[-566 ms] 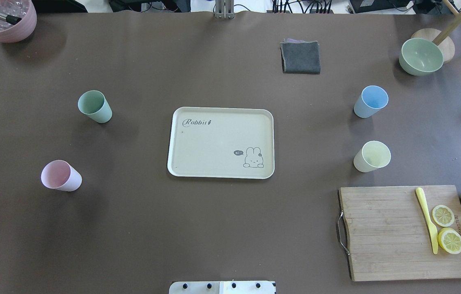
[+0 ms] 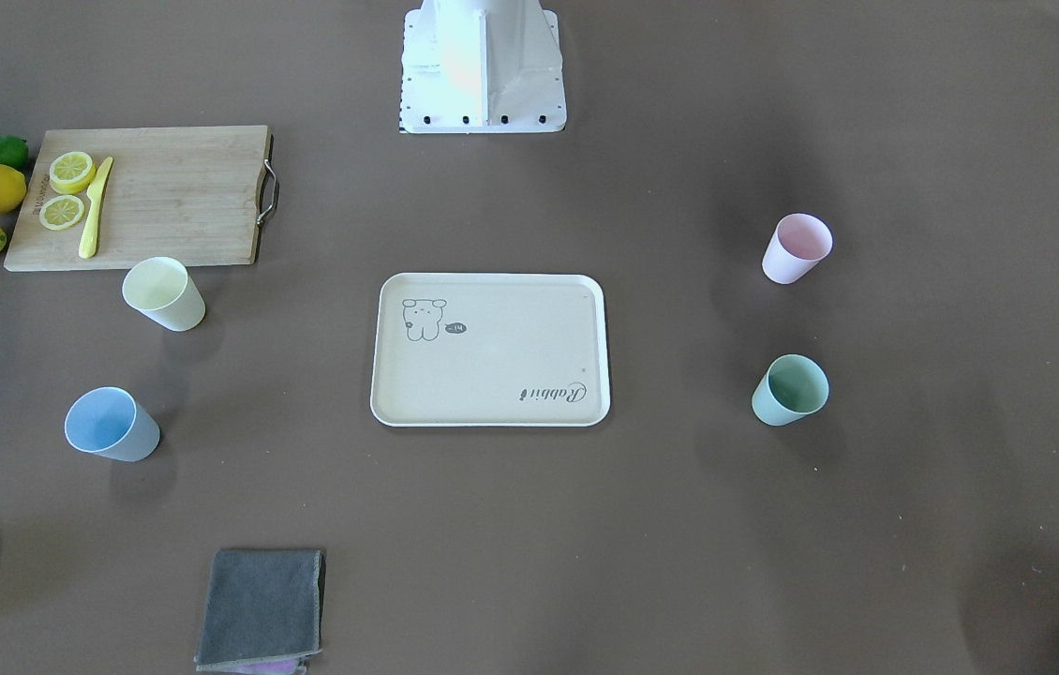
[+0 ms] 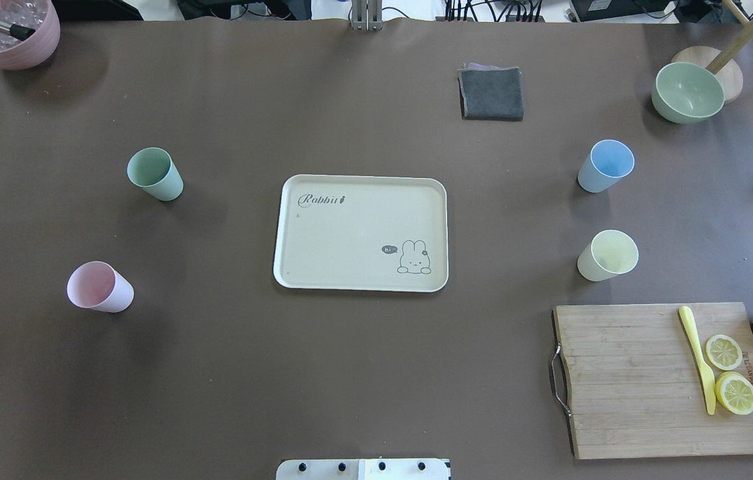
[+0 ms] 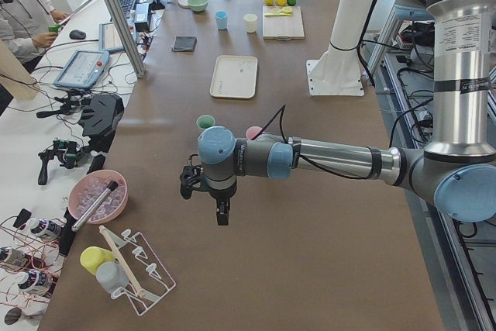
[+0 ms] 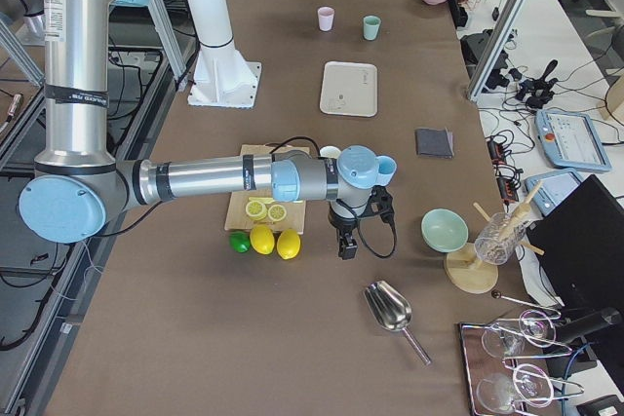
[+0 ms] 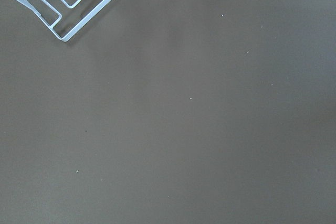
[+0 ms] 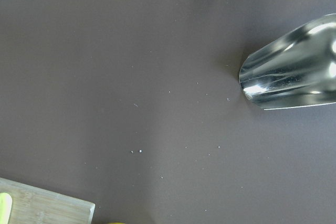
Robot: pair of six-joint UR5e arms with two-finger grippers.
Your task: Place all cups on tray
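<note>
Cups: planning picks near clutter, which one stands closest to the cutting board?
The pale yellow cup, just beyond the cutting board; the light blue cup stands farther off, the pink cup and mint cup past the tray.

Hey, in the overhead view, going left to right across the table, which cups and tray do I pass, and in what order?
Pale pink tapered cup → mint green tapered cup → cream rectangular tray → then light blue cup and pale yellow cup, one behind the other, so no order between them.
</note>
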